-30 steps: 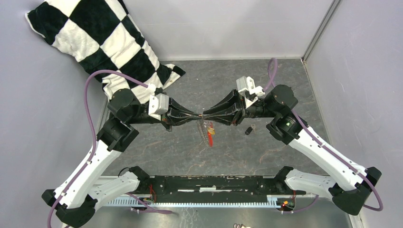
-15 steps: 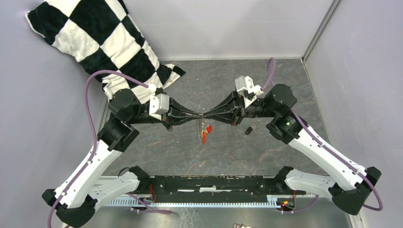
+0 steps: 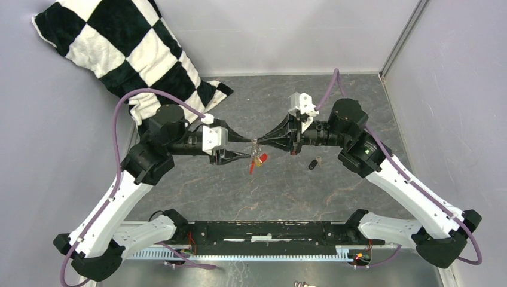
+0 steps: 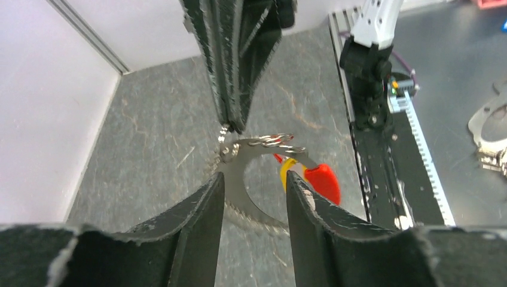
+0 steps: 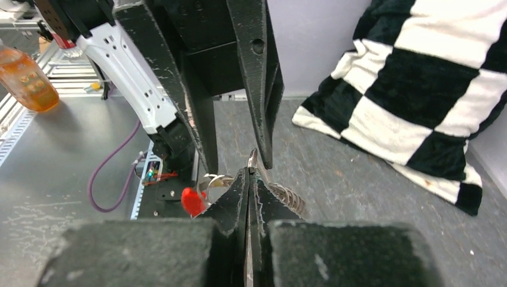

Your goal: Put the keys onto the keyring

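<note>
R end effector [image 3: 258, 142] pinches keyring [image 4: 236, 179] mid-air, pressed tight; L end effector [image 4: 254, 179] spread beside it. Red key [image 4: 323, 182] hangs on it, black key [image 3: 312, 162] on tabletop [image 3: 287, 191]. Best: R holds steady, L fetches.

Cloth [image 3: 119, 48] at far left corner of table [image 3: 287, 191], behind left arm [image 3: 119, 197]. Keyring [image 3: 255, 145] mid-table, above surface, between left gripper [image 3: 244, 149] and right gripper [image 3: 258, 142]; right tips on it, seemingly threading gap of left fingers. Keys [image 3: 257, 161] hang below it. Loose key [image 3: 312, 162] on table, right of keyring, near right gripper.
</note>
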You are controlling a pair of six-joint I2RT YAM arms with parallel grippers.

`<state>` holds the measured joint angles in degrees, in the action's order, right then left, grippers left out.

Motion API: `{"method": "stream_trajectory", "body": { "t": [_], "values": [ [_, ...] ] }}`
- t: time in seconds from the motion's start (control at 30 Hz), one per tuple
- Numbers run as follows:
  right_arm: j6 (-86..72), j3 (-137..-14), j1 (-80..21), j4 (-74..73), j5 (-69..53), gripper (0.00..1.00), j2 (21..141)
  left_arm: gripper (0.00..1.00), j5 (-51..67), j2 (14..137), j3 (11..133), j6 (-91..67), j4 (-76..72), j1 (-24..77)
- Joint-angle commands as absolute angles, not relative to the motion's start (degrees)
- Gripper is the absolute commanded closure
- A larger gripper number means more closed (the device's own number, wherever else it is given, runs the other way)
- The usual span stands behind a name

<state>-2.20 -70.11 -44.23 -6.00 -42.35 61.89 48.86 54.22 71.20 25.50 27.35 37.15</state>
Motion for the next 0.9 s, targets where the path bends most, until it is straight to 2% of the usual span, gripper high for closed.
{"method": "stream_trajectory", "body": {
  "t": [0.0, 0.47, 0.87],
  "values": [
    [1.71, -73.1, -44.5, -10.83, -41.17, 0.99, 62.5, 0.5, 46.8, 54.11, 73.34, 36.36, 38.41, 37.35],
    [4.29, -74.99, -45.04, -15.87, -45.76, 0.99, 64.78, 0.66, 47.71, 56.07, 73.01, 35.98, 35.77, 37.35],
    [4.58, -74.55, -45.78, -15.03, -47.99, 1.0, 66.01, 0.71, 50.25, 56.98, 73.59, 34.56, 35.33, 37.35]
  ]
}}
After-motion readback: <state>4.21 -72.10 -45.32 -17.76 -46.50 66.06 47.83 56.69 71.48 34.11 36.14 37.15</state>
